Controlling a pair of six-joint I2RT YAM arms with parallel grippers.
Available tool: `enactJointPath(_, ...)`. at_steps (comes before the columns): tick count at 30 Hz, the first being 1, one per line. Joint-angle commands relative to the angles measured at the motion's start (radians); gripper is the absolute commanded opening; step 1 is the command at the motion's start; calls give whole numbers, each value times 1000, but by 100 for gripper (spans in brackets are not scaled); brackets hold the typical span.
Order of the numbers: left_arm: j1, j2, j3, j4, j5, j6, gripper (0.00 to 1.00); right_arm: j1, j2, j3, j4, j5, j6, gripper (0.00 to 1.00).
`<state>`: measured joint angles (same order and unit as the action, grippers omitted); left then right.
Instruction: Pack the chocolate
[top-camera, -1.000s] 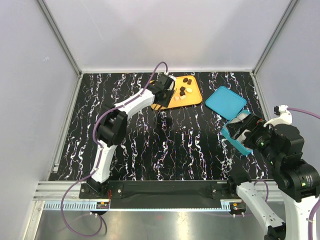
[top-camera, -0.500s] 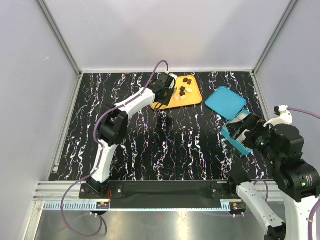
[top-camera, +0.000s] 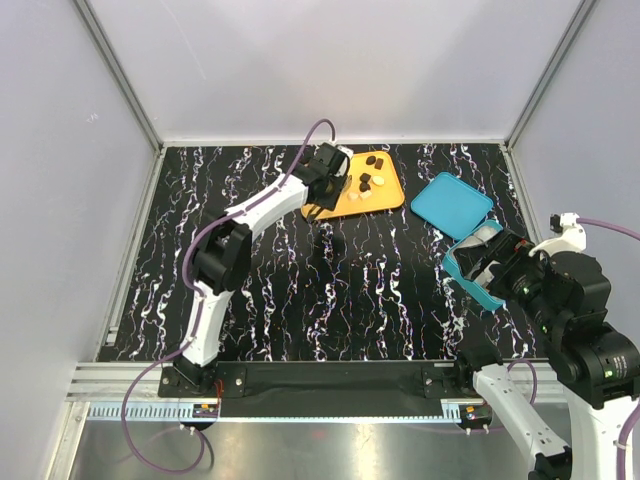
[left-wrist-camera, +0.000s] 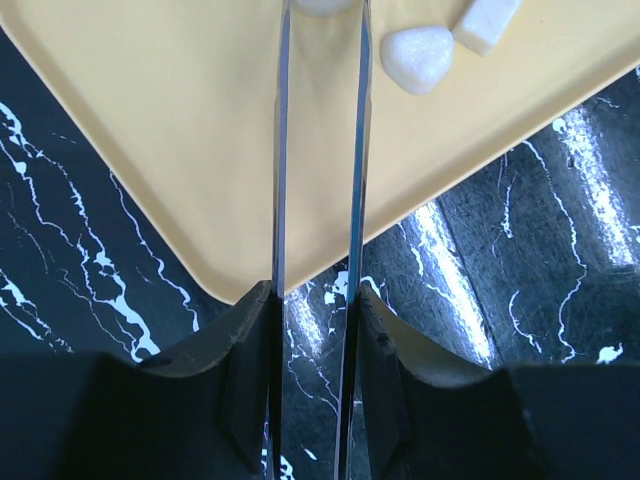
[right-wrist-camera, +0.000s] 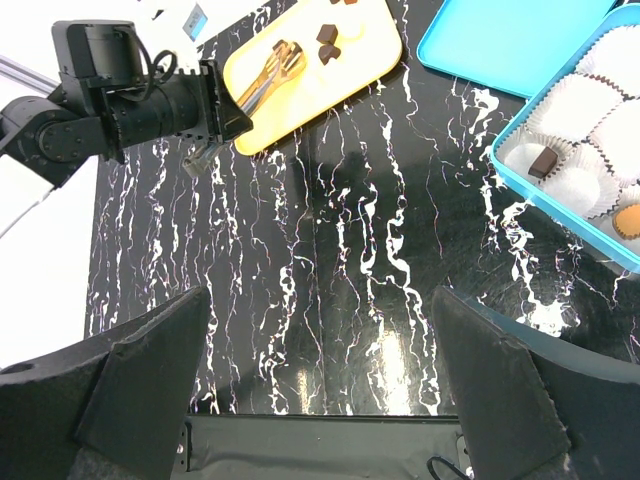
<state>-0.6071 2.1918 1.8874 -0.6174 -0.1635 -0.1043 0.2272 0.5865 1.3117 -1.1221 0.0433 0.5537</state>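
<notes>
The chocolate, dark and cream pieces, lies mostly on the orange tray. The left gripper is over the tray, its thin fingers narrow around one cream piece. Whether they really pinch it, I cannot tell. Right of the tray, near the teal box, the right gripper stands wide open and empty.

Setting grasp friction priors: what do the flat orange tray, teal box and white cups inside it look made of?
Flat orange tray: probably plastic, smooth matte, even colour, rounded corner.
Teal rectangular box: plastic or painted tin, cannot tell; thin smooth wall.
White cups: paper, matte, pleated sides.
</notes>
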Motion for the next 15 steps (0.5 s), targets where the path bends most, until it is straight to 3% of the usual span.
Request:
enactJointPath(1, 6, -102, 4, 16, 13, -11, 37, 4, -11, -3, 35, 10, 2, 100)
enactJointPath(15, 1, -174, 3, -22, 45, -41, 38, 4, -5, 18, 42, -2, 3, 100)
